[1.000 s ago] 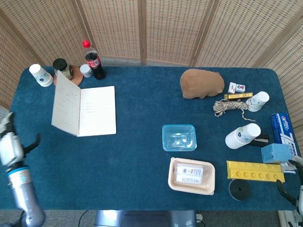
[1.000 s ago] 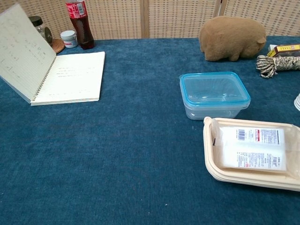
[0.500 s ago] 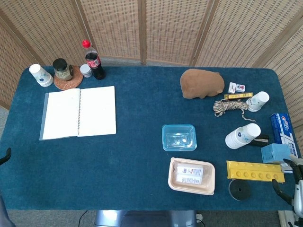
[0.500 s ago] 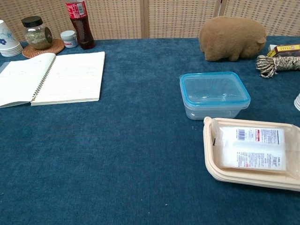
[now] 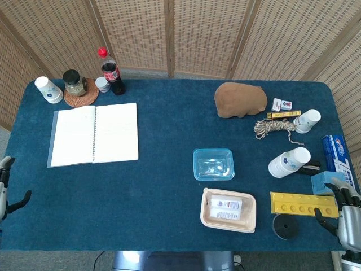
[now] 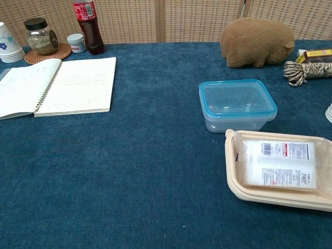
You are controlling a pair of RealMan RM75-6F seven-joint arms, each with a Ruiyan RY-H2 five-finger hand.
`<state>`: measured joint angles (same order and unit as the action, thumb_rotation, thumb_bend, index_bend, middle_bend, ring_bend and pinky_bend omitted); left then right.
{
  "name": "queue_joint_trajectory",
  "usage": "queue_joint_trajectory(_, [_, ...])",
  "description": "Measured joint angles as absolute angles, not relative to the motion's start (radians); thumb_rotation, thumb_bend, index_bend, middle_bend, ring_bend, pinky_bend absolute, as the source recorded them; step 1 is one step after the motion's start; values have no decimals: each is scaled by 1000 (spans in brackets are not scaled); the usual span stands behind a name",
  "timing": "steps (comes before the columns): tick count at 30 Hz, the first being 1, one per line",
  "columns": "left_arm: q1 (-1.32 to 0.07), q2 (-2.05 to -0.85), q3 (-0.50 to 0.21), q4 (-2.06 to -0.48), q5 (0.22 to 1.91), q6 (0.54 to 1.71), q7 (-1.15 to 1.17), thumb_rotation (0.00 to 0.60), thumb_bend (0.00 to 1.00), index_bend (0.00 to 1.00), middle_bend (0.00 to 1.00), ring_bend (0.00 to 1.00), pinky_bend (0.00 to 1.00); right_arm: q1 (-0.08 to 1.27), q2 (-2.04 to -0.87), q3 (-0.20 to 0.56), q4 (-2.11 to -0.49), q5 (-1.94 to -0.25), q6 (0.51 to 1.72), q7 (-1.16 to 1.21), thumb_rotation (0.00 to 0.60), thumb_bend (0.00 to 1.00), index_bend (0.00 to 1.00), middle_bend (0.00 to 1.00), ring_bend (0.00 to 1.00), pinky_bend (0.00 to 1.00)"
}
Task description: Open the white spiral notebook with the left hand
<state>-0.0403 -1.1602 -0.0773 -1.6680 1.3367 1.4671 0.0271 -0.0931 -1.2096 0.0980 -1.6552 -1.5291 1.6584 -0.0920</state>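
white spiral notebook (image 5: 94, 135) | open, lying flat | lined pages up | table's far-left area

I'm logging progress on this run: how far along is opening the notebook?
It looks done: the white spiral notebook lies open and flat on the table, both pages facing up. Nothing is in hand: the left hand sits off the table's left edge, holding nothing, and the right hand is at the right edge, fingers apart. Nothing appears left to do.

screened lab table (image 5: 169, 186), assorted props
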Motion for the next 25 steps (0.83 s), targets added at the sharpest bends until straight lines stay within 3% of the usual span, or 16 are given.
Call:
queue_joint_trajectory(10, [23,-1136,76,-1691,1566,1538,58,600,285,3,37,0,0,-52,-1229,103,-1698,-1523,1611,-186,600,285,239,225,167,268])
queue_joint_trajectory(16, [56,-1162,102,-1691,1617,1584,99,600,285,3,37,0,0,-41,-1234,100,-1706,-1520,1594,-203,600,285,239,225,167,269])
queue_joint_trajectory(25, [41,-1183,95,-1721,1627,1554,139,600,285,5,37,0,0,-32,-1237,96,-1700,-1498,1575,-201,600,285,239,225,167,269])
